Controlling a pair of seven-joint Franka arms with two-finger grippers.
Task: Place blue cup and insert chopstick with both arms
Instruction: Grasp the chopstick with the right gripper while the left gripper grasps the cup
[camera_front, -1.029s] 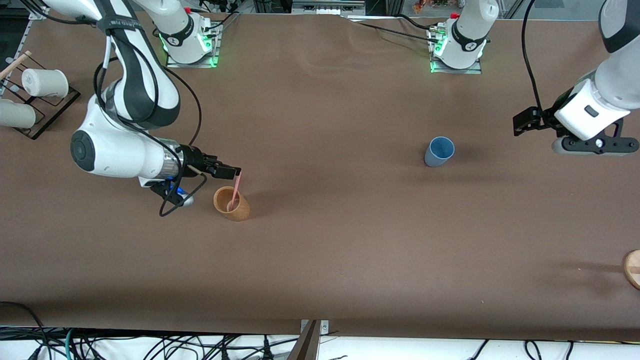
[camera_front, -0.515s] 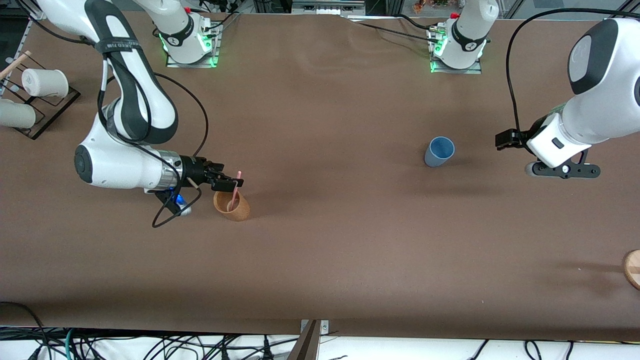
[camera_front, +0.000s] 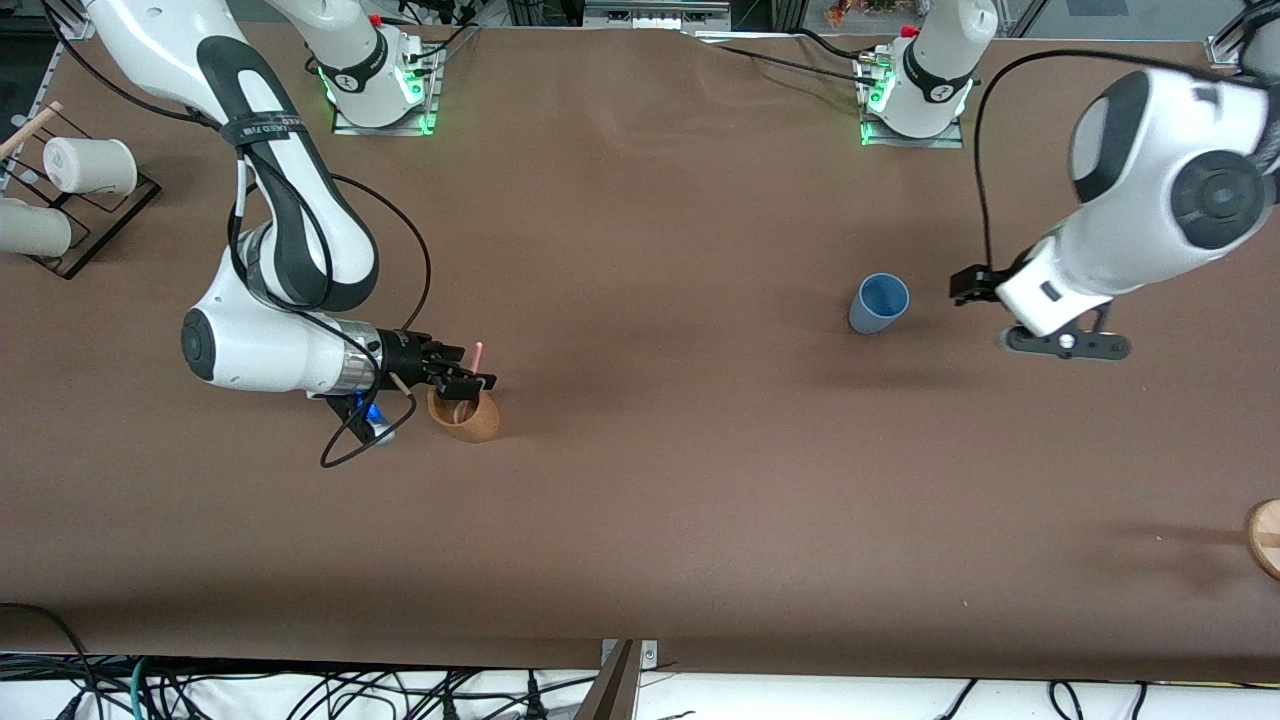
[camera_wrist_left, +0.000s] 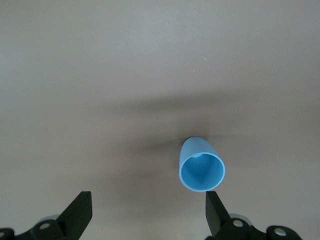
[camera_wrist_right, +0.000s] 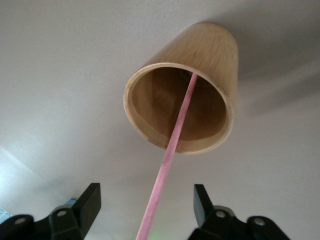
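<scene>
The brown surface carries all. The left gripper, fingers released and wide, hovers at three o'clock of the blue cup, which stands upright, untouched. The right gripper hangs over the tan cup, fingers parted around the leaning chopstick inside.

One blue cup, one tan cup, one chopstick, two white cups racked.

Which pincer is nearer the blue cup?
Left. The left pincer hovers beside the blue cup, toward the left arm's end. The right pincer is over the tan cup.
</scene>
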